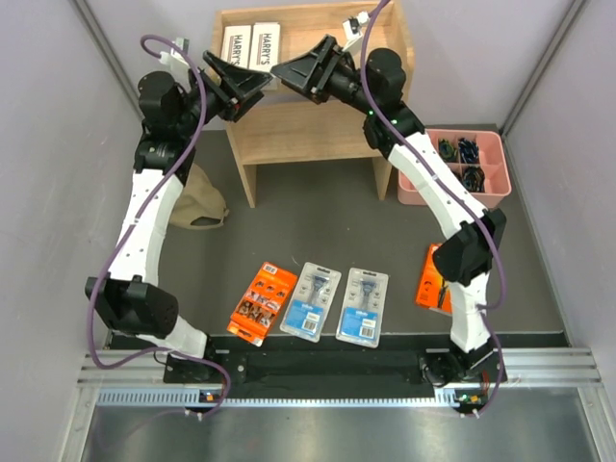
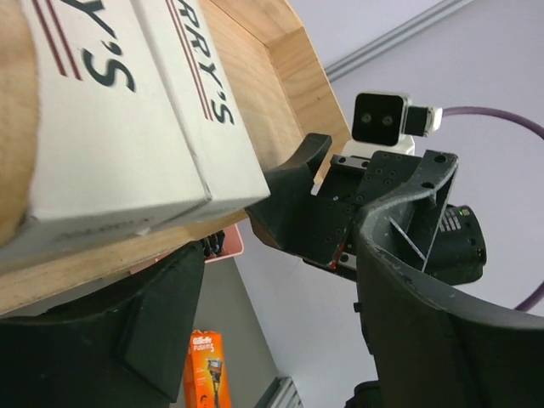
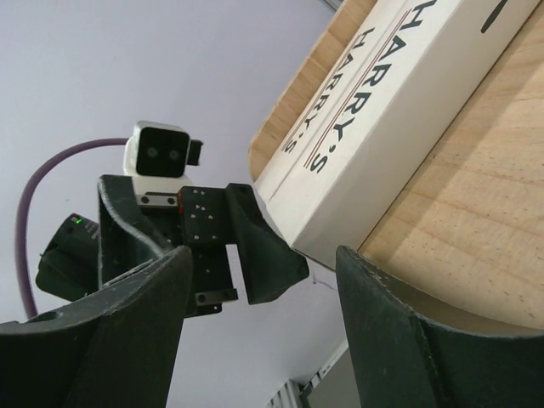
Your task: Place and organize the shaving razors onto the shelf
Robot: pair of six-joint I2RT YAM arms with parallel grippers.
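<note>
The left pincer and right pincer hung released, grasping nothing, at the top tier of the shelf, where two HARRY'S boxes lay side by side.

Both arms rise from their bases and bend in toward the shelf. The left arm comes up on the shelf's left side. The right arm comes up on the shelf's right side. The left gripper and the right gripper point at each other, very close, at the front of the shelf's top level. Each gripper has its two fingers spread wide and holds nothing.
</note>
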